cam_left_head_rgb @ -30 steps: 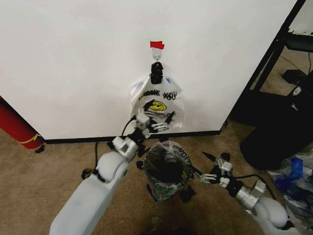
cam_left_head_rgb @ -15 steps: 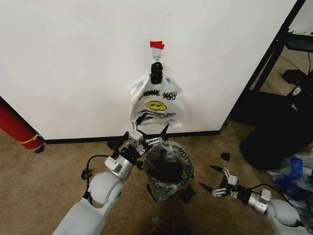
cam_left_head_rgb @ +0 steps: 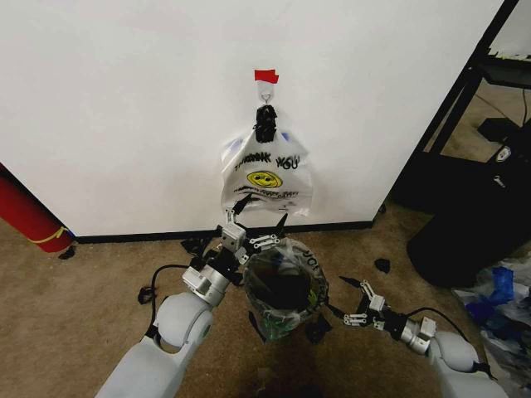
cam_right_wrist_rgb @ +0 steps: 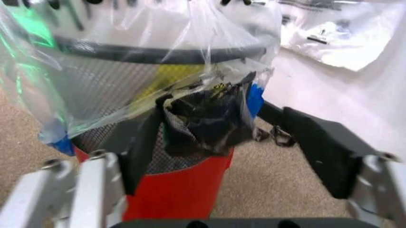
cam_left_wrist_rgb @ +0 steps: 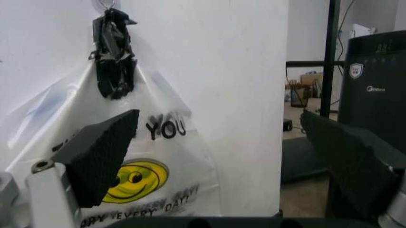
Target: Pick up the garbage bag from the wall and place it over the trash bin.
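Right tool [cam_left_head_rgb: 353, 303] low over the carpet floor [cam_left_head_rgb: 83, 315], nearest the robot, just right of the trash bin [cam_left_head_rgb: 282, 290]; fingers spread apart, nothing between them. In the right wrist view its two dark pads [cam_right_wrist_rgb: 320, 154] sit wide apart with the bin's mesh wall and red base [cam_right_wrist_rgb: 184, 190] between them and farther off, not touching.

Garbage bag [cam_left_head_rgb: 309, 274], see-through crinkly plastic, is draped over the bin's rim, hanging down the outside. Right wrist view shows blue patches on the bag [cam_right_wrist_rgb: 254, 99] and a crumpled dark wad against the bin's side under the plastic.

Left tool [cam_left_head_rgb: 253, 228] just beyond the bin's far-left rim, raised, pointing at the wall [cam_left_head_rgb: 124, 108]; fingers apart, gripping nothing. Left wrist view: both pads [cam_left_wrist_rgb: 101, 161] open, with the white smiley bag [cam_left_wrist_rgb: 146, 156] behind them.

That white "THANK YOU" bag [cam_left_head_rgb: 265, 178] hangs from the hook [cam_left_head_rgb: 266, 95] on the wall by a black knot [cam_left_head_rgb: 265, 124], red tape piece [cam_left_head_rgb: 266, 76] just above. Black baseboard [cam_left_head_rgb: 133, 236] along the wall's bottom edge. Red cylinder [cam_left_head_rgb: 29, 215] at the floor's left edge, by the wall.
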`<state>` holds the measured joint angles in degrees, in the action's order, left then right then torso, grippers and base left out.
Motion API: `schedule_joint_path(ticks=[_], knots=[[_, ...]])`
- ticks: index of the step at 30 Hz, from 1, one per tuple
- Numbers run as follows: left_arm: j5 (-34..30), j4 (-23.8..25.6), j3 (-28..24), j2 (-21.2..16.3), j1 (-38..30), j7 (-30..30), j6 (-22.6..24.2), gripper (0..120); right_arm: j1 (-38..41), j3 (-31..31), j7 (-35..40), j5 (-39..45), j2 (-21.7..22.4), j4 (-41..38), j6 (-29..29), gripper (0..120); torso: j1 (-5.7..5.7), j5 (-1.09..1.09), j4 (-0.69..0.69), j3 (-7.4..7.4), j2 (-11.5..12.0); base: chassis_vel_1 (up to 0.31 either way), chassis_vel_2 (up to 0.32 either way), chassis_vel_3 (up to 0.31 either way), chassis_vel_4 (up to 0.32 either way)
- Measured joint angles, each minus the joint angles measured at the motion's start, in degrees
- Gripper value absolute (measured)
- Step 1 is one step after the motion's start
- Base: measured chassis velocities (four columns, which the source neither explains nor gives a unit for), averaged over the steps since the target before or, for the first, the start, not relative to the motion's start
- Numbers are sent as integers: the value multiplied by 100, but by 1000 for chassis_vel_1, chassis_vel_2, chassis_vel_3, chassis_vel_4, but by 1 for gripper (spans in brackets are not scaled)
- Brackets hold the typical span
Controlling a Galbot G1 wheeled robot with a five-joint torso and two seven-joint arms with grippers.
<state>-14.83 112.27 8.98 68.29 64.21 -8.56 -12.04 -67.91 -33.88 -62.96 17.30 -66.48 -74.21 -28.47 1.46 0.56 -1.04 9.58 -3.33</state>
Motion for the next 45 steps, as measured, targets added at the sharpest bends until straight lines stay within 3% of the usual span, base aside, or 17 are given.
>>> schedule_joint_path(ticks=[20,45], knots=[[-28,-39,-17,-79,-47,-6,-35,100,92,-5,-59,-134,-34,83,-4,0,0,0,0,0,0,0,0,0,0],[13,-26,-9,-82,21,-17,-40,100,309,77,307,-659,-284,807,-352,0,0,0,0,0,0,0,0,0,0]])
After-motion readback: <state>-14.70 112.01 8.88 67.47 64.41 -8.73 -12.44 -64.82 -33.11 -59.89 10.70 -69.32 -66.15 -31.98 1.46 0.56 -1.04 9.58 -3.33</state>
